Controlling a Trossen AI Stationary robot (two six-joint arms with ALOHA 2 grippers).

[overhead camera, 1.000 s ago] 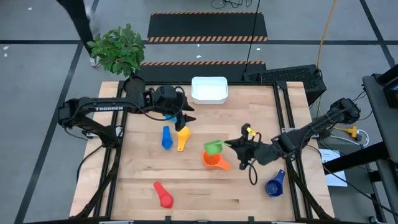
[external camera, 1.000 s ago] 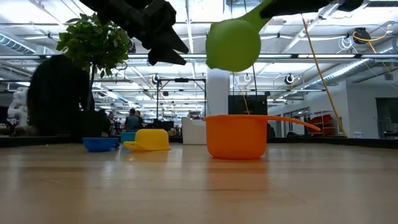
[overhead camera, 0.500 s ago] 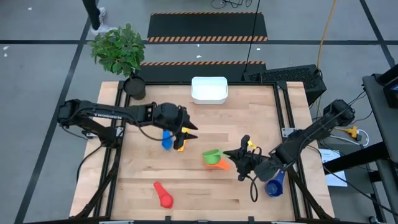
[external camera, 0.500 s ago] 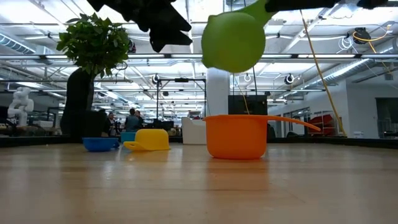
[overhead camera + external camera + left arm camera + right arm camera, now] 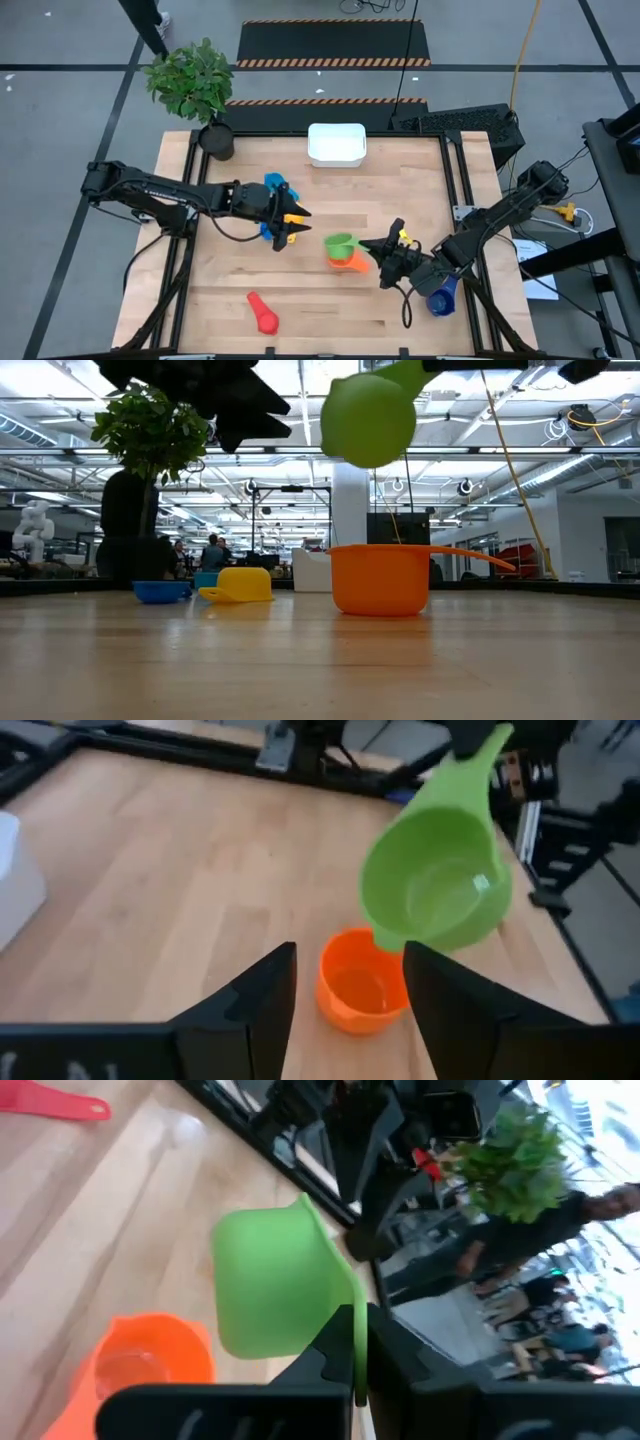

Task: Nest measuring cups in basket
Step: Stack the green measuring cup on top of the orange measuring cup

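- Red cup [image 5: 264, 314] lying nearest the front edge of the surface [image 5: 330, 320], well clear of the orange cup [image 5: 347, 260]; dark blue cup [image 5: 441, 297] off to its right, under the right arm.
- Orange cup upright on the surface, handle out to the side, bowl empty.
- Green cup [image 5: 342, 243] in the air just above the orange cup, right claw [image 5: 352, 1342] clamped shut on its handle, bowl tipped.
- Step in hand, by judgement: green into orange. Best done by levelling the bowl, centring over the orange rim, lining up the handles, lowering straight, releasing only once seated.
- Left claw [image 5: 345, 982] partly open and empty, left of the orange cup, hovering over the yellow cup [image 5: 291, 220] and blue cup [image 5: 266, 228]; light blue cup [image 5: 274, 183] just behind.
- White basket [image 5: 336, 145] farthest, at the back edge, well apart from the orange cup, no cup inside.
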